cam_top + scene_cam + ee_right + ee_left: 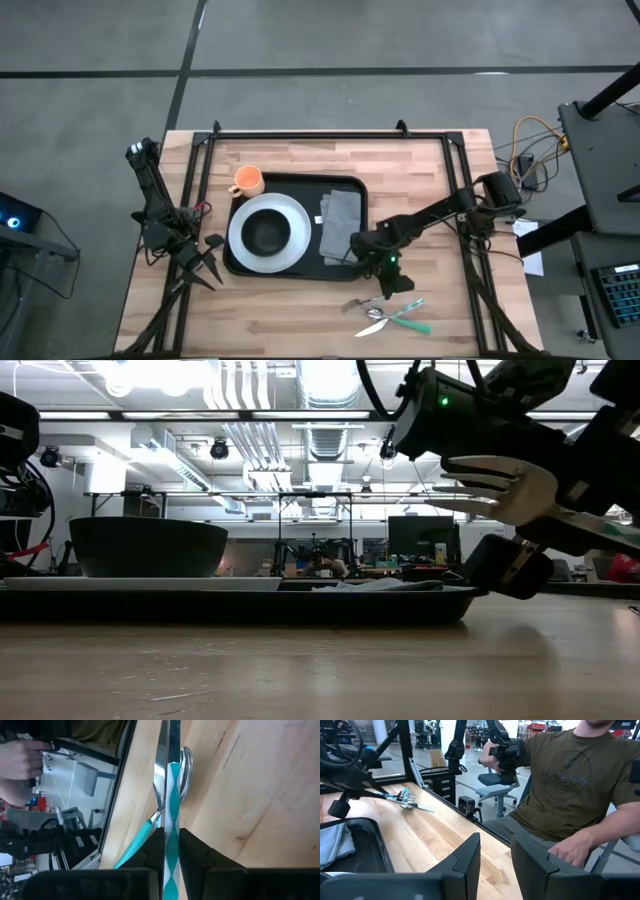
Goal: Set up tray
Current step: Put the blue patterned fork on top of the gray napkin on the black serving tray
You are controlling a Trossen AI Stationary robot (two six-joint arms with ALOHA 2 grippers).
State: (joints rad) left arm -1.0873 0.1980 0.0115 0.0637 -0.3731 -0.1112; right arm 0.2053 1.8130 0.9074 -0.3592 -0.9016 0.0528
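Left claw (205, 262) idle, fingers apart, at desk's (300, 320) left edge. Tray (345, 185) mid-desk, long axis left-right, carrying plate (245, 250), bowl (266, 232), napkin (340, 220). Right claw (392, 284) just right of tray, nearer arm, clamped on teal-handled fork (171, 810); tray lying leftward. Remaining cutlery (385, 318) near-right.

On the tray (344, 184) mid-table (300, 310): plate (292, 222) with bowl (266, 233) toward the left edge, cloth (338, 222) to its right, cup (247, 181) at the tray's far left corner. Near the front edge, right of the tray: loose cutlery (392, 317), with the right tool (395, 288) over it gripping one piece (171, 830). Left tool (208, 262) by the left edge.
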